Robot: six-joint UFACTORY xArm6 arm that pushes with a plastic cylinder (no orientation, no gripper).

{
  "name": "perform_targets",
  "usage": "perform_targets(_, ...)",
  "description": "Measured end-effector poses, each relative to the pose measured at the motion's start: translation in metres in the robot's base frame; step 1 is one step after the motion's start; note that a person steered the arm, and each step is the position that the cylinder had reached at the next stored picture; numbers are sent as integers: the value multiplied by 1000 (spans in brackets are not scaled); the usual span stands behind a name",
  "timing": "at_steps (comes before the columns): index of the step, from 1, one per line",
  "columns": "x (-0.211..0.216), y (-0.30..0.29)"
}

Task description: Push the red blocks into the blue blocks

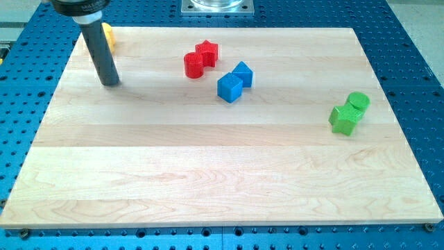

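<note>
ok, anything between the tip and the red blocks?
Nothing. In the camera view, only bare board separates my tip from the red cylinder and red star. The yellow block sits behind the rod, off that line.

- Worktop (222,173): pale wooden board, planks running left to right across the view, grain visible, surface clean and matt.
- Board edges: straight; the far edge is shorter in view than the near edge.
- Base plate (409,62): blue metal, perforated with a regular grid of small holes, surrounding the worktop on all four sides.
- Mounting flange (218,7): grey metal, square-cornered, at the view's top centre, partly cut by the frame.
- Light: even, from above; soft short shadows on the wood.
- Walls, windows: not in view; pale grey floor shows at the top corners.
</note>
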State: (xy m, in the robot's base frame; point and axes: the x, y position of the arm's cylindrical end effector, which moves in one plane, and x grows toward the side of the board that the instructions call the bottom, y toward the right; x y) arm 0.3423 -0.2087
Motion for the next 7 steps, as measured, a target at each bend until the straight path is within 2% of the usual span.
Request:
perform_targets(1, -33, 49)
perform_targets(2, -39, 105)
perform_targets(3, -9, 131)
perform_targets(4, -14, 131)
perform_targets(5, -68, 131)
perform_targets(6, -101, 166)
perform_targets(7, -63, 170)
